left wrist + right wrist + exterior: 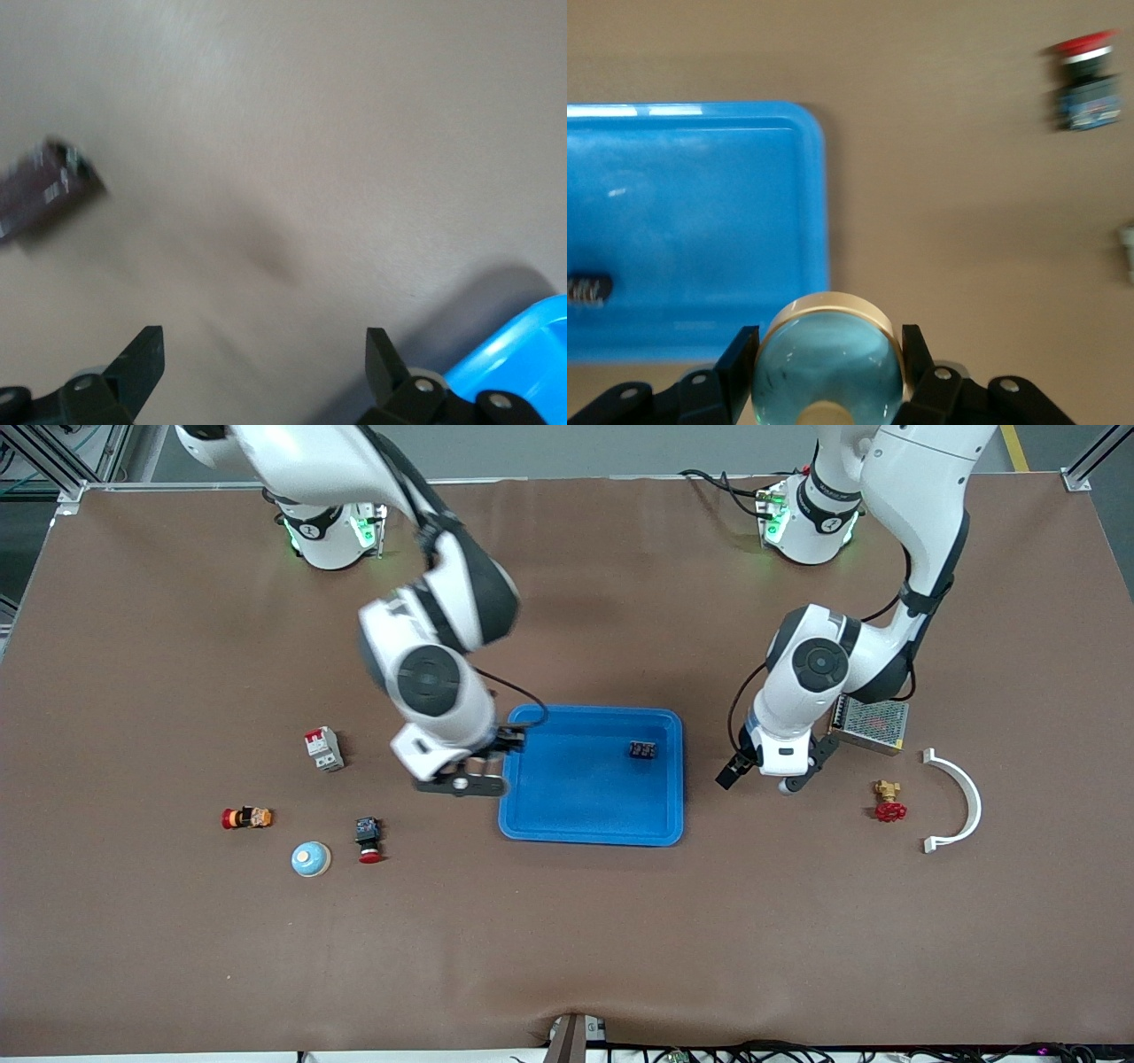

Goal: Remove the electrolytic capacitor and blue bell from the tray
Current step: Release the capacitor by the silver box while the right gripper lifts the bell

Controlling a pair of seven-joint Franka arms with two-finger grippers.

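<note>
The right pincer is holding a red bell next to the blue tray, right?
Not red. The bell in the right pincer is blue with a tan rim. It is next to the blue tray, as the right wrist view shows.

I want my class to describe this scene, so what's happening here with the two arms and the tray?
The right gripper is shut on a blue bell and holds it over the rim of the blue tray at the right arm's end. A small dark part lies in the tray. The left gripper moves open over the bare table beside the tray. Another blue bell-like dome sits on the table toward the right arm's end.
</note>
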